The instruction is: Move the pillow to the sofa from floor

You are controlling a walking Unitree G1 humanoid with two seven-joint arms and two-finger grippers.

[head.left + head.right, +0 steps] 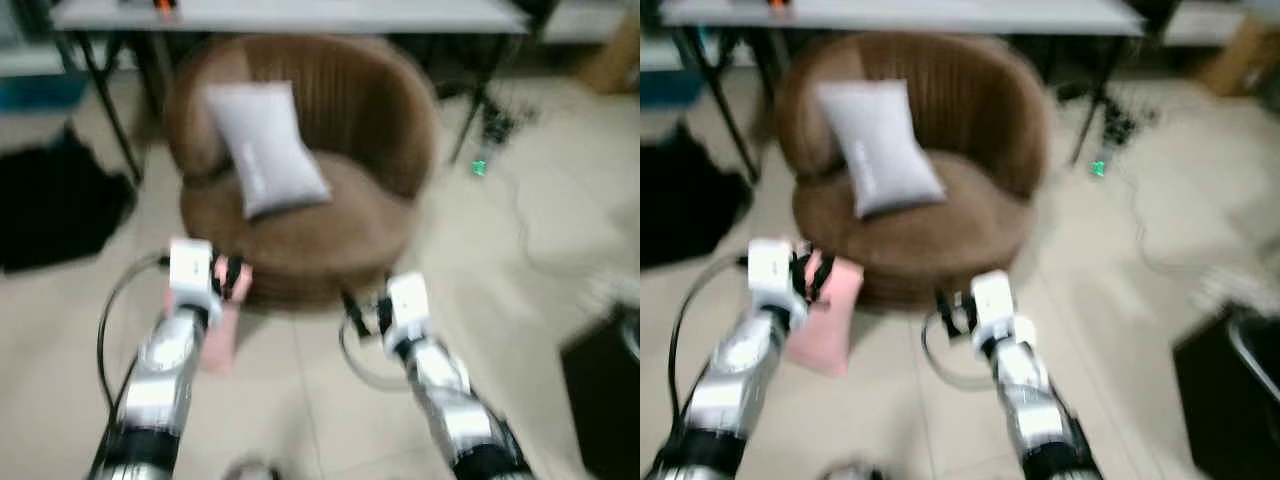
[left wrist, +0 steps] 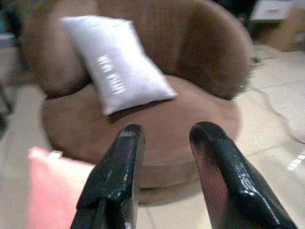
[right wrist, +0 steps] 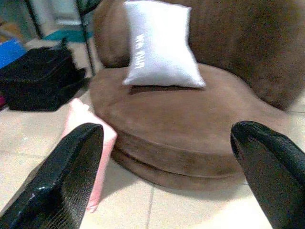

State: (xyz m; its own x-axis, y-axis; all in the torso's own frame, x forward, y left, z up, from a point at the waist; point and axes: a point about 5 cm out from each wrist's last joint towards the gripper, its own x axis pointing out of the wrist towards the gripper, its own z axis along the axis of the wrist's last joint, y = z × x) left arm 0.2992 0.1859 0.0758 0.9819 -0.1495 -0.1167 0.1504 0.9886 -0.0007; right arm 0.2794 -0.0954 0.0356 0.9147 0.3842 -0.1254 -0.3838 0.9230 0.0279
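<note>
A pink pillow (image 1: 828, 312) stands on the tiled floor, leaning against the front left of a round brown sofa chair (image 1: 330, 235). A white pillow (image 1: 265, 145) rests against the chair's left backrest. My left gripper (image 1: 232, 275) is open, just above the pink pillow's top edge and to its right, with nothing between its fingers (image 2: 121, 162). My right gripper (image 1: 360, 315) hangs wide open in front of the chair's base, a little right of the pink pillow (image 3: 88, 143). The views are blurred.
A black bag (image 1: 55, 205) lies on the floor at the left. Behind the chair stands a table with thin dark legs (image 1: 105, 100). Cables and a green light (image 1: 480, 165) lie at the right back. A dark box (image 1: 605, 390) sits at the right front.
</note>
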